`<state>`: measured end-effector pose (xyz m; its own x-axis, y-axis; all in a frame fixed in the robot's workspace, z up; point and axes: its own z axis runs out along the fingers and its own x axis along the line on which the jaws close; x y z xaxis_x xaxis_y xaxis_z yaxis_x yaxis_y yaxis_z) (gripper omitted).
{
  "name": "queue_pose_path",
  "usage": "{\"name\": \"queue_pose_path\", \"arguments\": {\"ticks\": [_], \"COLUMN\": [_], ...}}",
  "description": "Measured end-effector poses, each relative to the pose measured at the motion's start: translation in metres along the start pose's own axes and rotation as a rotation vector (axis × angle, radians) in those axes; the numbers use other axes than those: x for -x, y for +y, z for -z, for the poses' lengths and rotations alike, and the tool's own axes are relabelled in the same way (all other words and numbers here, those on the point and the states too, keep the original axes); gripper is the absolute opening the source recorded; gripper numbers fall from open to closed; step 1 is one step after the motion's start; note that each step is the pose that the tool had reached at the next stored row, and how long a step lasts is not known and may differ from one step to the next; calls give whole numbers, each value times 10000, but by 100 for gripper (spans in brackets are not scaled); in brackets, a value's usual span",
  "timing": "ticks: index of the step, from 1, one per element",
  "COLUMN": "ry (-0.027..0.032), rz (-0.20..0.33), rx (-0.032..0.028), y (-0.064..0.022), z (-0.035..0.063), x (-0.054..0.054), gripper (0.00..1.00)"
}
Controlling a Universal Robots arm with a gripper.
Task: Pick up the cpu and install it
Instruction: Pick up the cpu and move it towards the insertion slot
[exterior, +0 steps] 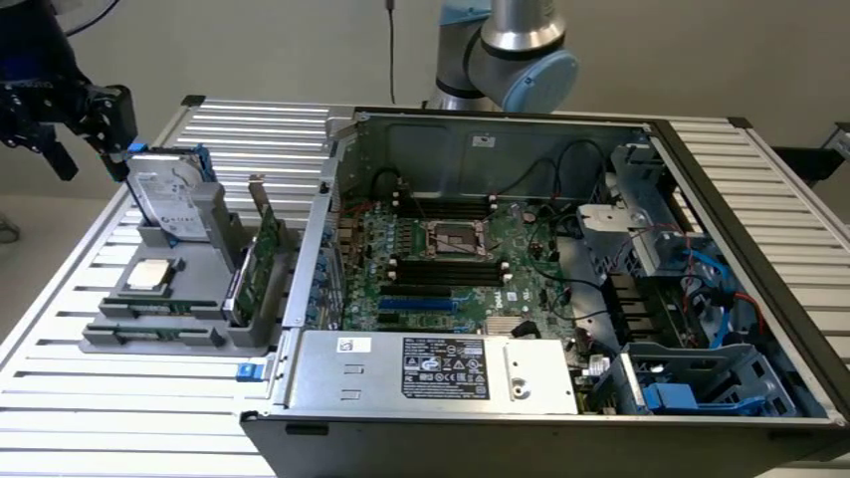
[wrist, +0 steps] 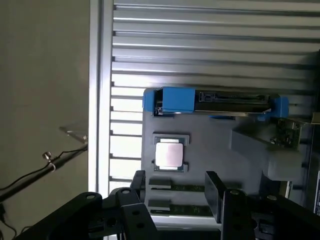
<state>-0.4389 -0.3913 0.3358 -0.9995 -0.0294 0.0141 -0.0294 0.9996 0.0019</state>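
Wrist view: we see gripper (wrist: 176, 186), jaws spread wide, nothing held, poised over gray tray (wrist: 210, 145). Flat in tray recess lies cpu (wrist: 169, 154), near blue-railed hard drive (wrist: 215, 100). Tray sits at exterior view's left of open computer case (exterior: 492, 139).

The cpu (wrist: 169, 154) is showing a pale, smooth metal top; the holder (wrist: 210, 142) is looking like matt grey plastic; the table (wrist: 200, 45) is gleaming as ribbed bare metal.
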Motion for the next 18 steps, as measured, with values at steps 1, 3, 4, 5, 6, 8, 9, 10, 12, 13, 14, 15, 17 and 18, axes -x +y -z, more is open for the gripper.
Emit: {"name": "queue_pose_path", "arguments": {"ticks": [1, 3, 4, 5, 6, 8, 9, 10, 12, 13, 14, 15, 17, 18], "ry": [-2, -3, -2, -4, -4, -6, -4, -3, -4, -4, -4, -6, -4, -4], "rz": [-1, 1, 0, 0, 1, 2, 1, 0, 0, 1, 1, 2, 1, 0], "rx": [1, 23, 42, 61, 75, 78, 77, 77, 77, 77, 78, 79, 77, 77], "y": [-39, -130, -174, -216, -250, -292, -304, -313, -323, -328, -331, -331, -331, -331], "z": [-18, -54, -72, -90, -108, -146, -163, -180, -215, -233, -250, -269, -305, -323], "x": [-3, -4, -6, -5, -1, 22, 45, 76, 159, 201, 235, 243, 244, 244], "gripper": [60, 60, 60, 60, 60, 60, 60, 60, 60, 60, 60, 60, 60, 60]}}
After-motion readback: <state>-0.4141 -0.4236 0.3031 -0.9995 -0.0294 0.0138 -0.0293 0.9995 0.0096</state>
